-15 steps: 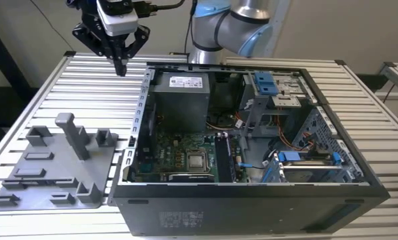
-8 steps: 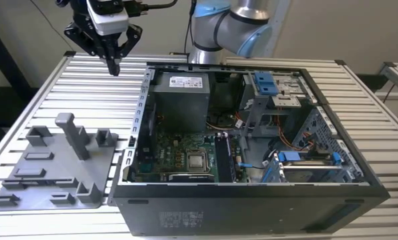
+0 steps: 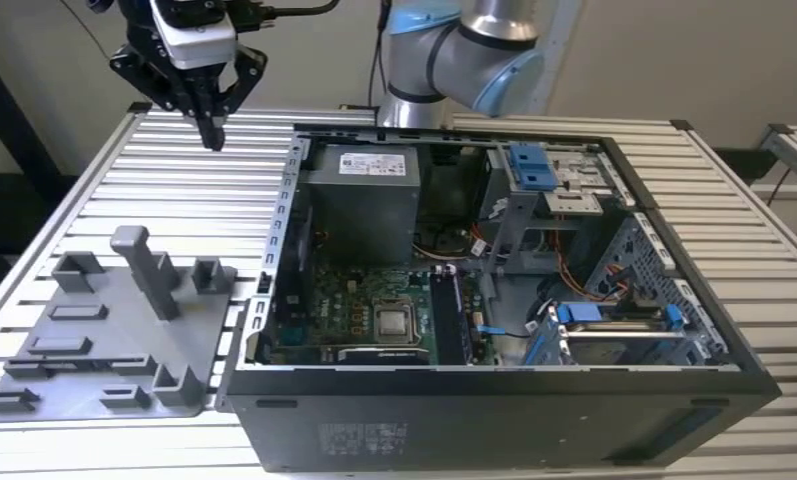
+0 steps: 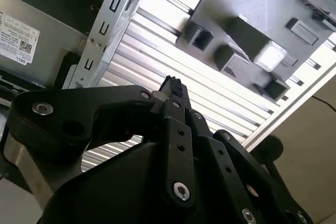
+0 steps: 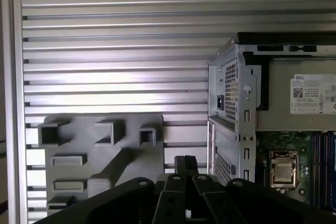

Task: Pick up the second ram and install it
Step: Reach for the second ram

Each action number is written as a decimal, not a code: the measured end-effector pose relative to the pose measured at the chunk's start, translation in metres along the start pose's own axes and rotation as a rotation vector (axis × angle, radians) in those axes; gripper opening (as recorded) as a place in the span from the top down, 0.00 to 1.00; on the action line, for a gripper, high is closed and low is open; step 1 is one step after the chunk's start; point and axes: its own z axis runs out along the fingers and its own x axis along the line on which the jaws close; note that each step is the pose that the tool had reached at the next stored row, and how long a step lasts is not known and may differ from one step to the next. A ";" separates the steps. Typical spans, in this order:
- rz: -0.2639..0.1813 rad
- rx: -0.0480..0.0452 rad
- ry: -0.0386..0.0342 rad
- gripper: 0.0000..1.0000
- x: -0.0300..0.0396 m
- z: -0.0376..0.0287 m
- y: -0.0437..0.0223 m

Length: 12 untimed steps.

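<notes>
My gripper (image 3: 211, 135) hangs above the slatted table at the exterior view's back left, beyond the grey fixture and left of the computer case. Its fingers are pressed together with nothing visible between them, as both wrist views show (image 4: 170, 84) (image 5: 185, 162). Inside the open case (image 3: 281, 250), a thin dark ram strip (image 3: 448, 315) stands on edge in the motherboard slots, right of the silver CPU (image 3: 395, 322). I cannot tell whether that strip is the second ram. The gripper is far from it.
A grey fixture plate (image 3: 98, 340) with blocks, pockets and a tall post (image 3: 138, 265) lies left of the case. The arm's base (image 3: 465, 50) stands behind the case. Blue drive brackets (image 3: 532, 170) sit at the case's right.
</notes>
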 end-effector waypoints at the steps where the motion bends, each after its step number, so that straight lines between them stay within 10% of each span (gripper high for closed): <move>1: -0.002 -0.0001 0.0000 0.89 0.0021 0.0000 0.0001; 12: -0.008 0.0000 0.0003 0.89 0.0226 0.0001 0.0022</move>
